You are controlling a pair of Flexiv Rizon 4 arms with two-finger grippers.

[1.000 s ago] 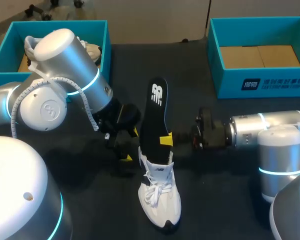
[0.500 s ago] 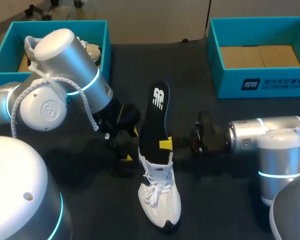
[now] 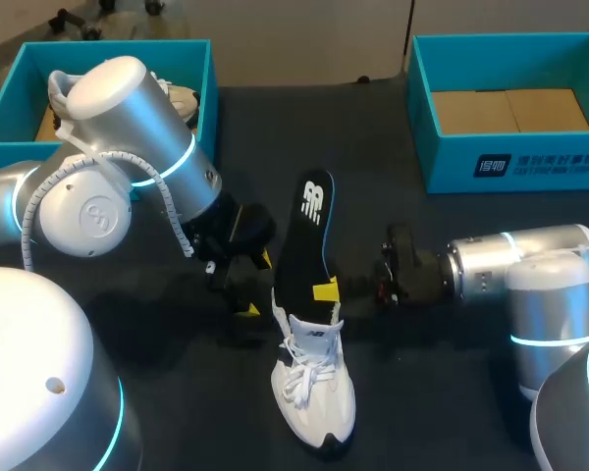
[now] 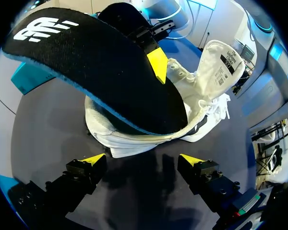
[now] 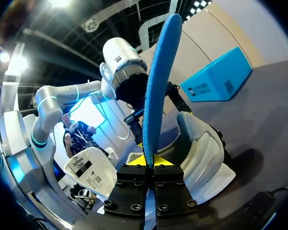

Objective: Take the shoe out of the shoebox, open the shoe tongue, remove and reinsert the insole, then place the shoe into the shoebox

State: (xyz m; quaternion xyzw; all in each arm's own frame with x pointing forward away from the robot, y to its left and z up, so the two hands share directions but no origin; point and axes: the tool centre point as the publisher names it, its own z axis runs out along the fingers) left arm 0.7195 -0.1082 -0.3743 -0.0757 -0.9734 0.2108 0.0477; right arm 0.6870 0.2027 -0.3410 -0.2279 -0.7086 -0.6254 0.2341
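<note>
The white shoe (image 3: 314,397) stands on the dark worktop (image 3: 422,392), toe toward the robot. The black insole (image 3: 304,235) rises from its opening and slants away. The right arm comes in level from the side, its claw (image 3: 326,290) pinched tight on the insole's edge just above the shoe collar. The left arm bends down from a raised elbow. Its claw (image 3: 256,285) hangs just beside the shoe's heel with fingers spread wide, gripping nothing. Farther back an open teal shoebox (image 3: 510,167) sits at the right, and another box (image 3: 0,147) at the left holds a second shoe (image 3: 182,98).
</note>
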